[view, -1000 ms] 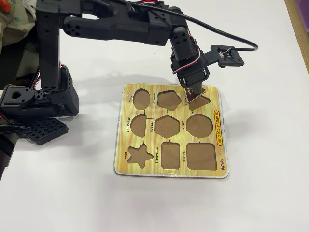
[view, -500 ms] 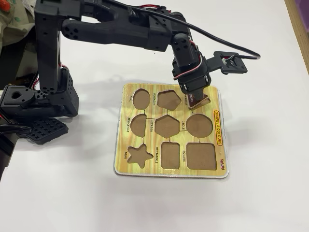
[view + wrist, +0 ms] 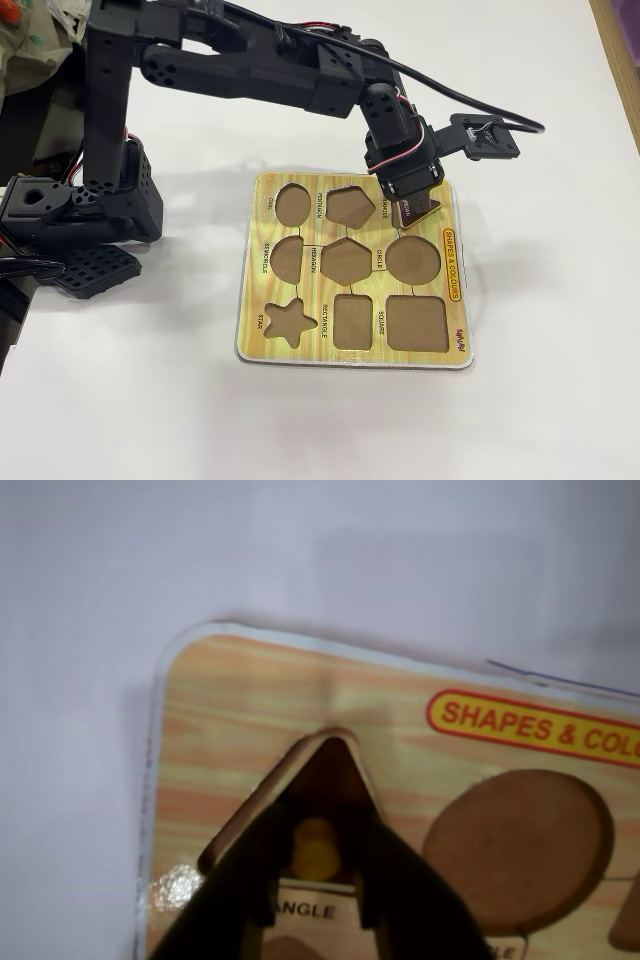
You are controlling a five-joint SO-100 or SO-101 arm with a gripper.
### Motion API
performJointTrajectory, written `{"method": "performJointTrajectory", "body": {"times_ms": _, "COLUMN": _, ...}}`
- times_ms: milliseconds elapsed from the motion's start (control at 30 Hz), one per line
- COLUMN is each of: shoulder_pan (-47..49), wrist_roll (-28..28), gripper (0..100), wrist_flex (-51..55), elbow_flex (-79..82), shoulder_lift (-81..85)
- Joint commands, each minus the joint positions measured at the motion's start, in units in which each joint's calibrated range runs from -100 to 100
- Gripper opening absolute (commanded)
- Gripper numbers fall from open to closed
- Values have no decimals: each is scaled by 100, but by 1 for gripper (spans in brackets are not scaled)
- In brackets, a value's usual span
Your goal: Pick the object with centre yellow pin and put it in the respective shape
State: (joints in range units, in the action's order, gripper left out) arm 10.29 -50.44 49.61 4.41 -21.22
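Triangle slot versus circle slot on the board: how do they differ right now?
The triangle slot is occupied: the brown triangle piece with its yellow knob sits over it, the gripper closed on the knob. The circle slot is empty, showing bare brown backing. The triangle slot is pointed and at the board's corner; the circle slot is round and lies beside it. Both are cutouts in the same yellow board.

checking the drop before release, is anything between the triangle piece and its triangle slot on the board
Nothing visible stands in the way. The triangle piece is held by its yellow knob in the jaws, right at the triangle cutout in the puzzle board. No other piece sits in that cutout, and the neighbouring circle cutout is empty.
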Motion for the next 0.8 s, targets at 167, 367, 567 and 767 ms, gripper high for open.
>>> {"method": "performJointTrajectory", "body": {"times_ms": 167, "shoulder_pan": 45, "wrist_roll": -149, "gripper": 5, "wrist_flex": -18, "elbow_flex": -234, "shoulder_lift": 63}}
{"method": "performJointTrajectory", "body": {"times_ms": 367, "shoulder_pan": 45, "wrist_roll": -149, "gripper": 5, "wrist_flex": 0, "elbow_flex": -207, "shoulder_lift": 63}}
{"method": "performJointTrajectory", "body": {"times_ms": 567, "shoulder_pan": 45, "wrist_roll": -149, "gripper": 5, "wrist_flex": 8, "elbow_flex": -189, "shoulder_lift": 63}}
{"method": "performJointTrajectory", "body": {"times_ms": 767, "shoulder_pan": 45, "wrist_roll": -149, "gripper": 5, "wrist_flex": 17, "elbow_flex": -189, "shoulder_lift": 63}}
